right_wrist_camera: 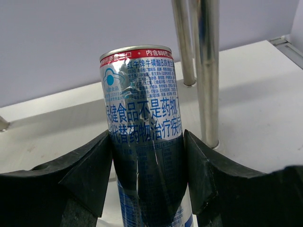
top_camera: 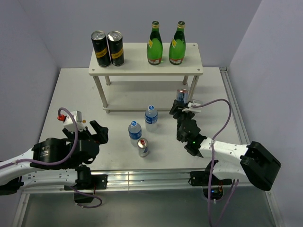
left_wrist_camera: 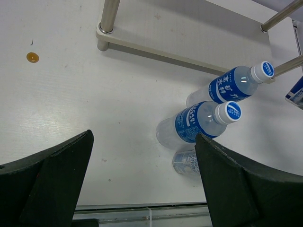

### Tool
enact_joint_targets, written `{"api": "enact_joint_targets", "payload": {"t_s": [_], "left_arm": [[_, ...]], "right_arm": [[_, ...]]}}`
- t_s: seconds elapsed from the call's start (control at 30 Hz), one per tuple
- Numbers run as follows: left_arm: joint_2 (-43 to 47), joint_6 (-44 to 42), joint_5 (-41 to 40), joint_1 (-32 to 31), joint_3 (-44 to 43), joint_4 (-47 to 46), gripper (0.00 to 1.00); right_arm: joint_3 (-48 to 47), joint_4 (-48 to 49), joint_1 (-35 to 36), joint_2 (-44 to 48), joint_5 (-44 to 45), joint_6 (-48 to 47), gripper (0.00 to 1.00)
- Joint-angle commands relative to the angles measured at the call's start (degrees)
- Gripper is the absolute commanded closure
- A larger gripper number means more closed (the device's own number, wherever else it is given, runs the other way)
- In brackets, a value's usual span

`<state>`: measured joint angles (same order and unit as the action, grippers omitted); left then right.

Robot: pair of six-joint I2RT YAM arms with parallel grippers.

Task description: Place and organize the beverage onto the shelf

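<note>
Nearest the bases, the left gripper (top_camera: 98,132) hangs released over the table (top_camera: 61,94), jaws wide, holding nothing; just right of it a loose silver can (top_camera: 143,147) stands upright, then the near water bottle (top_camera: 135,131) and the far water bottle (top_camera: 151,116); the right gripper (right_wrist_camera: 147,142) is clenched on the held silver can (right_wrist_camera: 139,90), upright beside the shelf's (top_camera: 142,66) front right leg, its base possibly lifted; on the top board stand the green bottles (top_camera: 154,43) right, black cans (top_camera: 108,48) left.
</note>
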<state>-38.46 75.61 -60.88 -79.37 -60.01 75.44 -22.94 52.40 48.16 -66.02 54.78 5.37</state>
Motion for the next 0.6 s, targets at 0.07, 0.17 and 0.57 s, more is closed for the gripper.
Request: {"api": "enact_joint_targets", "payload": {"t_s": [0.07, 0.17, 0.57], "left_arm": [[-0.13, -1.08, -1.08, -0.34, 0.42, -0.91, 0.04], [-0.65, -0.99, -1.08, -0.34, 0.42, -0.91, 0.04], [-0.04, -0.29, -1.17, -0.34, 0.33, -0.29, 0.05]], "right_arm": [[-2.56, 6.41, 0.87, 5.71, -1.35, 2.01, 1.00], [-1.76, -3.06, 1.67, 10.55, -1.17, 7.27, 1.00], [-16.08, -41.85, -1.22, -3.58, -14.70, 24.07, 1.00]]}}
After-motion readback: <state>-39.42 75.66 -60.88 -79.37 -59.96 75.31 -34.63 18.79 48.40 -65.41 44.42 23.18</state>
